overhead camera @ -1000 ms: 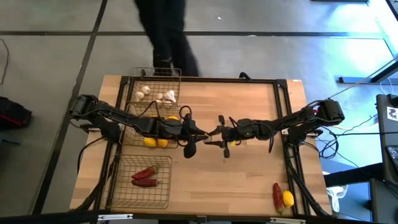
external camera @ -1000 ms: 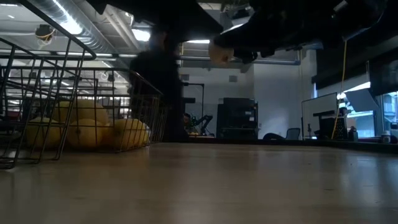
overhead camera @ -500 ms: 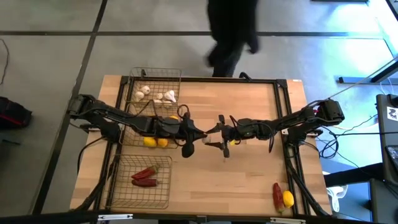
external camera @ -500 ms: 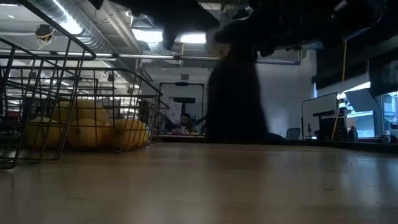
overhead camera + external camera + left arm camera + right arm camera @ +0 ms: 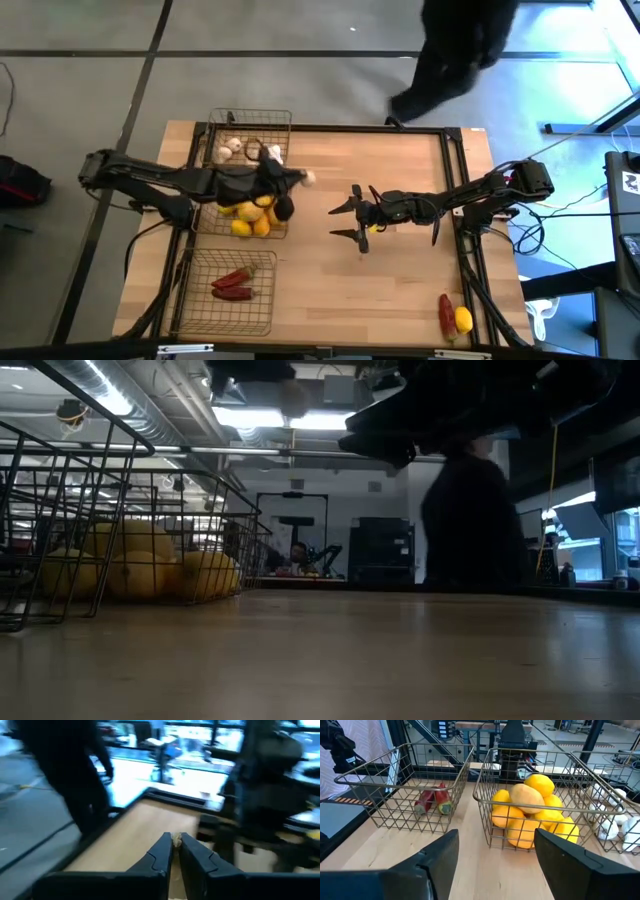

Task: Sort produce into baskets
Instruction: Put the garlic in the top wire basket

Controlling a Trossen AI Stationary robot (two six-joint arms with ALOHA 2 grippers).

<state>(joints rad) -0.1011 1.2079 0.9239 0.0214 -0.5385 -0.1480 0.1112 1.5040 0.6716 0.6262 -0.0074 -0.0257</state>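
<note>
The left gripper (image 5: pixel 303 178) pinches a small, light garlic bulb (image 5: pixel 308 178) near the garlic basket (image 5: pixel 215 122). It looks papery, so hold its round middle gently. The right gripper (image 5: pixel 345 220) is spread wide.

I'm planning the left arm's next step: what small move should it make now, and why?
Probably swing the left tool over the far basket and open: it pinches a whitish garlic bulb, and the other garlic lies there.

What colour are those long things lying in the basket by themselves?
Red: the chili peppers in their wire basket, clearest in the right wrist view.
</note>
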